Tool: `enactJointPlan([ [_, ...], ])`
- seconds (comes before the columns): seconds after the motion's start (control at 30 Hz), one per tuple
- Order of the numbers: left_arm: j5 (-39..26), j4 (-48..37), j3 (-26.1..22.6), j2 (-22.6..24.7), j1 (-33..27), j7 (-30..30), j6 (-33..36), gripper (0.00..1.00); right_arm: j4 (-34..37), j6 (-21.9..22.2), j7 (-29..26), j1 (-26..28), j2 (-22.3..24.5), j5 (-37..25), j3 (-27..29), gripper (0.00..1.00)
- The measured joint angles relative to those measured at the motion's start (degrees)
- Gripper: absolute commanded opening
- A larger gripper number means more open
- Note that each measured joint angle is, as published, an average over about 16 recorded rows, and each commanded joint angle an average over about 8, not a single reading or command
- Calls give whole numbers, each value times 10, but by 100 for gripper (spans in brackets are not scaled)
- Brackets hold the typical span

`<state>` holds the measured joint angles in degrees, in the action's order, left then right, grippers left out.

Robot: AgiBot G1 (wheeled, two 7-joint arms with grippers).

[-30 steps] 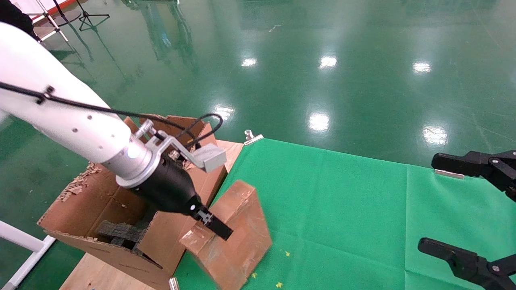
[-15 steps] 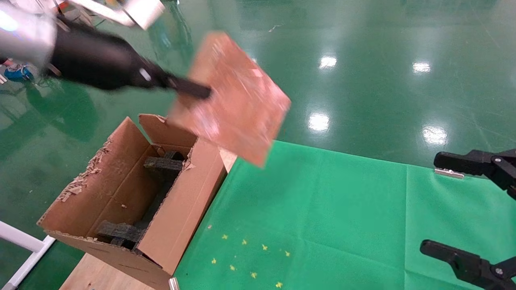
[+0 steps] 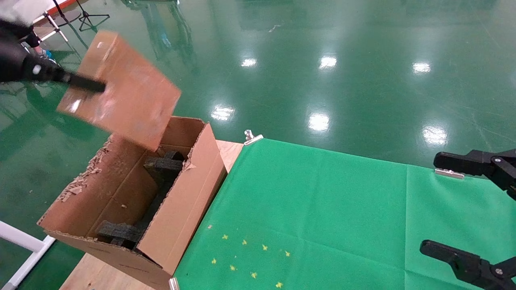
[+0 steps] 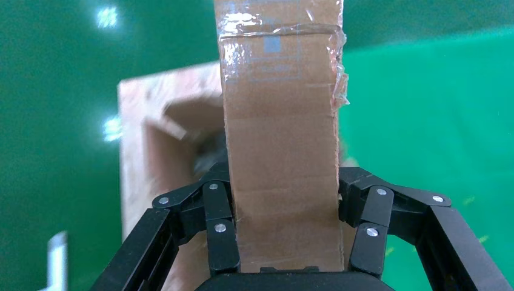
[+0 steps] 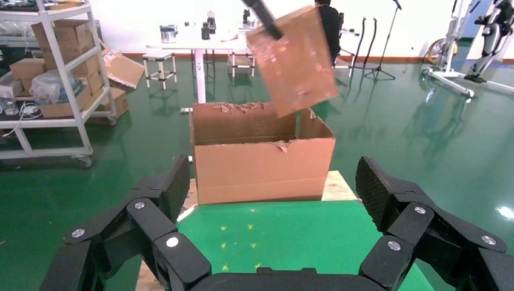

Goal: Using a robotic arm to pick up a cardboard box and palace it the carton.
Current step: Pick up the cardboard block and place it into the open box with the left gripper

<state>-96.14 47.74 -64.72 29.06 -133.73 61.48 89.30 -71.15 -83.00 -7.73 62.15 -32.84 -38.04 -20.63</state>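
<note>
My left gripper (image 3: 86,85) is shut on the small flat cardboard box (image 3: 121,88) and holds it tilted in the air above the far end of the carton (image 3: 181,213). In the left wrist view the taped box (image 4: 280,151) stands between the pads (image 4: 221,242), with the carton (image 4: 145,157) below it. The open carton stands at the table's left edge and holds black foam blocks (image 3: 163,165). The right wrist view shows the box (image 5: 294,60) above the carton (image 5: 260,167). My right gripper (image 3: 447,205) is open and empty at the right edge; it also shows in its own view (image 5: 273,182).
A green cloth (image 3: 322,201) covers the table, with small yellow marks (image 3: 246,257) near the front. A metal clip (image 3: 252,137) holds its far corner. A white frame (image 3: 20,241) stands left of the carton. Shelves with boxes (image 5: 54,73) stand far off.
My left gripper has lifted the cardboard box off the green cloth, swung it up and then left, so that it now hangs over the carton. The right arm has not moved.
</note>
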Motion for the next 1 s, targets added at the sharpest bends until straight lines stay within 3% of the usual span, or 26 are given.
enactJointPlan([
  [0.4,-44,-140,-39,-12,45,-113,-49,0,0,0,0,0,0,0,0,100],
  [1.0,-25,-370,-41,43,142,-227,-154,0,0,0,0,0,0,0,0,100],
])
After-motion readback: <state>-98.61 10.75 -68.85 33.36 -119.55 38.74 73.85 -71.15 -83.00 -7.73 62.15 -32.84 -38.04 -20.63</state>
